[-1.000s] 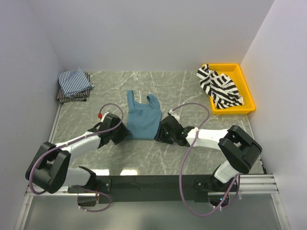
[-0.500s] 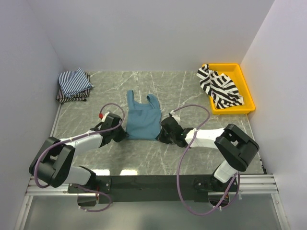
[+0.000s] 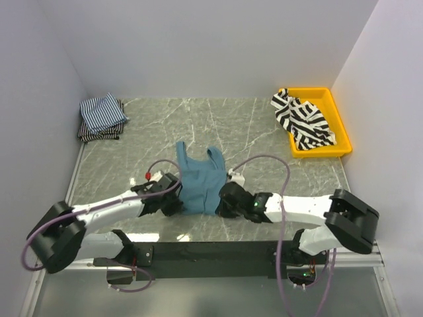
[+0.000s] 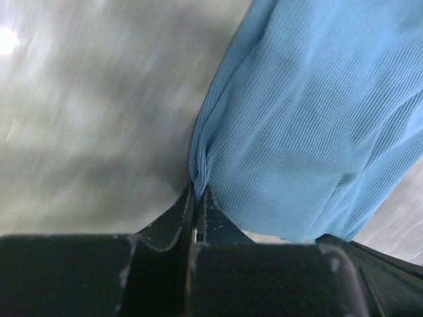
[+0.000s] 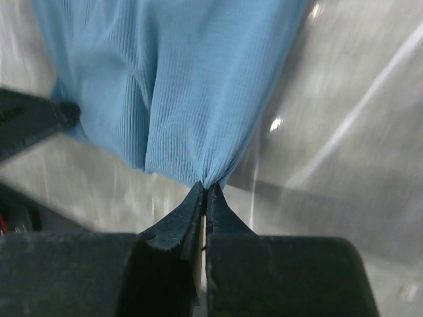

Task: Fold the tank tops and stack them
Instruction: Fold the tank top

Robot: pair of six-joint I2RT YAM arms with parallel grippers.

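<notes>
- Teal tank top [image 3: 200,178] runs near-to-far, straps toward the far edge of the counter [image 3: 264,132].
- My left pincer [image 4: 198,191] and right pincer [image 5: 205,188] are clamped on its near hem.
- Grey marbled surface, pale walls [image 3: 198,46].

Tank top [image 3: 199,181] between left claw [image 3: 178,203] and right claw [image 3: 221,206] — folded stack [image 3: 101,115] far-left, another top [image 3: 304,122] in far-right tray [image 3: 339,125].

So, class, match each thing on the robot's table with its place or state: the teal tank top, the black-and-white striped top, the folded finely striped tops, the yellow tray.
Things
1 teal tank top
2 black-and-white striped top
3 folded finely striped tops
4 yellow tray

Places or states
A stacked in the far left corner
B standing in the far right corner
C heaped in the tray
D pinched at its near hem by the left fingers and the right fingers

Pairs: 1-D, 2-C, 3-A, 4-B
</notes>
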